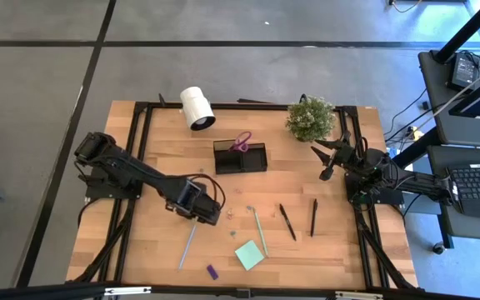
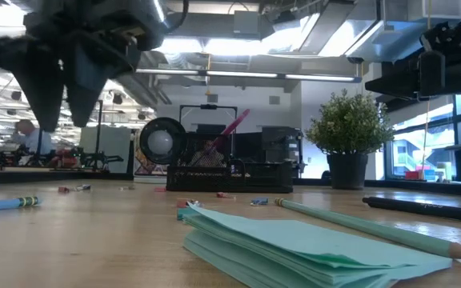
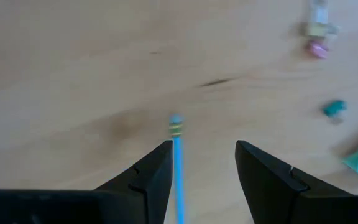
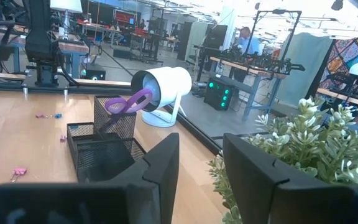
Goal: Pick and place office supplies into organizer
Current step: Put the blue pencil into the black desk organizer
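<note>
- Overhead, the left gripper (image 1: 207,212) hovers released above the grey-blue pen (image 1: 188,245); the scissors (image 1: 241,142) stand in the organizer (image 1: 241,157).
- Low down, the sticky pad (image 2: 294,250) lies nearest on the worktop (image 2: 94,240).
- Left wrist: spread fingers (image 3: 151,177) flank that pen's tip.
- Right wrist: right gripper (image 4: 201,162) parted, empty, beside the plant (image 4: 316,149).

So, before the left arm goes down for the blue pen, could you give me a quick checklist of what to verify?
1. Left pincer open: ok.
2. Blue pen between its fingers: ok, though close to one finger.
3. Pen free of neighbours: ok, small bits lie apart.
4. Organizer has room: ok, only scissors in the taller section.
5. Right pincer out of the way: ok, beside the plant, empty.
6. Height above pen: several centimetres.
</note>
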Available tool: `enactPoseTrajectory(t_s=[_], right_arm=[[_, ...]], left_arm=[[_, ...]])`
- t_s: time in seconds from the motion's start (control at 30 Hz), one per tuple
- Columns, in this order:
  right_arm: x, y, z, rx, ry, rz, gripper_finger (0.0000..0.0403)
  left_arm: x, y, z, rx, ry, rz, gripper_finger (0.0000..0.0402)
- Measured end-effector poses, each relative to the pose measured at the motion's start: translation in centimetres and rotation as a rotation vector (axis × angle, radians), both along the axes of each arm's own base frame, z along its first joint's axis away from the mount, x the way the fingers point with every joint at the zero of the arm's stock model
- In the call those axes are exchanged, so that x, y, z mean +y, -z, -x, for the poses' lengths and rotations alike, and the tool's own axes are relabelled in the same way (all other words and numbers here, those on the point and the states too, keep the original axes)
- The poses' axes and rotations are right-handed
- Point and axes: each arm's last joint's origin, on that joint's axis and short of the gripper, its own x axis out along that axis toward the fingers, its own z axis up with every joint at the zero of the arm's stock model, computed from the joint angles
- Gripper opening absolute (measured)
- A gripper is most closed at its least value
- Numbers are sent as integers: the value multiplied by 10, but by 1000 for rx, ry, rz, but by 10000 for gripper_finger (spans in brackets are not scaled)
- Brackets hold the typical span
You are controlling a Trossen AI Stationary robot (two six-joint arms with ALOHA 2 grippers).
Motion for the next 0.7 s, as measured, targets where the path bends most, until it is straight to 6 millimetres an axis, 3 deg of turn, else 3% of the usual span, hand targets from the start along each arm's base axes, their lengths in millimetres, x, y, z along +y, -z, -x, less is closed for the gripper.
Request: enactPoseTrajectory(t_s=[0.2,0.7], right_arm=[[0,0,0,-1,0,-2,129],[0,0,0,-2,0,-2,129]], left_arm=[[0,3,-1,30,-16,-13,169],[-17,57,-19,141,46,40,164]])
